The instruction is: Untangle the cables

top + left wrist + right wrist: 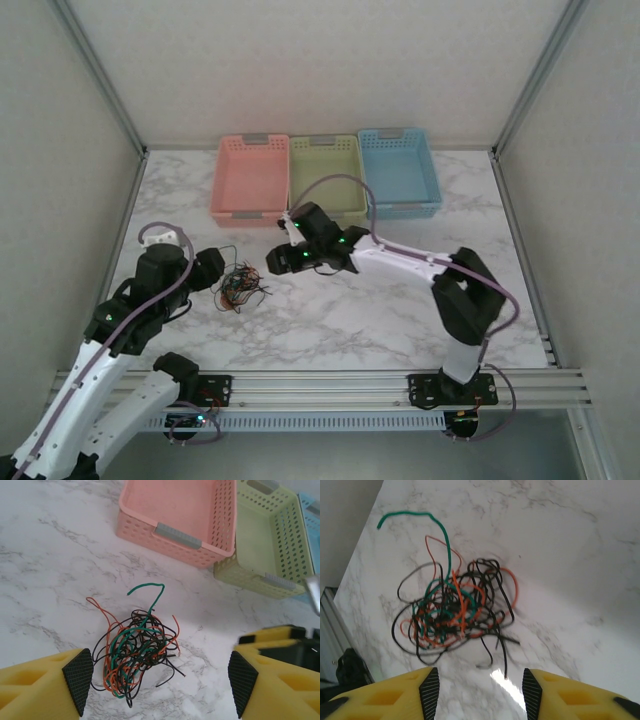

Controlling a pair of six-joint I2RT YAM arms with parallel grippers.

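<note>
The left arm reaches forward from its base, and the left gripper hangs on the near left side of the pink basket, well apart from it. Its pads stand wide apart and hold nothing. The right arm stretches across to the left with the elbow raised, and the right gripper is near the pink basket's near right corner. Its jaws are about half open with only bare marble between them, so it holds nothing.

The cables lie on the table, in front of the pink basket and apart from it, between the two grippers.

There are two arms, one tangled bunch of cables (black, orange and green; the single wires I cannot count) and three baskets: the pink one, a green basket and a blue basket
</note>
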